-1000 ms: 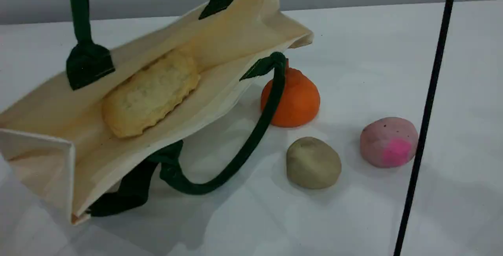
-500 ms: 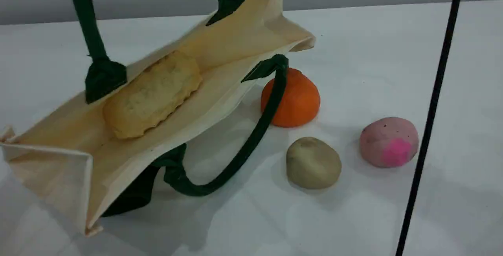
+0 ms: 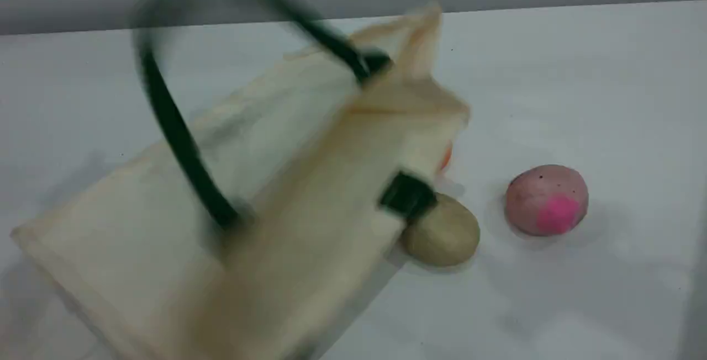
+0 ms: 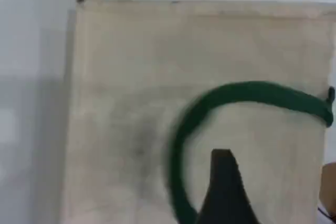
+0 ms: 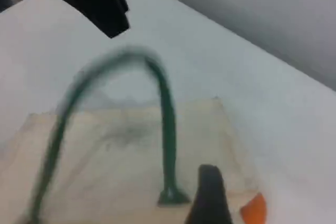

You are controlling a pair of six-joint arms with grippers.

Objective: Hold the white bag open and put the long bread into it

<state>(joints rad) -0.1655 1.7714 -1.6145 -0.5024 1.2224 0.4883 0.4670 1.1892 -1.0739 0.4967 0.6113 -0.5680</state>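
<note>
The bag (image 3: 309, 205) looks soft, limp canvas, slumping on the bench (image 3: 580, 73); its strap (image 3: 182, 133) seems the best hold. Whether either gripper is open cannot be told.

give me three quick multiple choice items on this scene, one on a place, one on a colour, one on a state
1. Where is the beige potato-like lump?
A. at the cream canvas bag's edge
B. alone at the table's far edge
C. on top of the pink ball

2. What colour are the bag's strap handles?
A. red
B. dark green
C. yellow

3. How does the bag look in the scene view?
A. sharp and upright
B. blurred, lying over
C. folded flat in a stack

Answers:
1 A, the beige potato-like lump sits against the cream canvas bag, left of the pink ball.
2 B, the strap handle is dark green.
3 B, the bag is smeared by motion and its side faces up.
</note>
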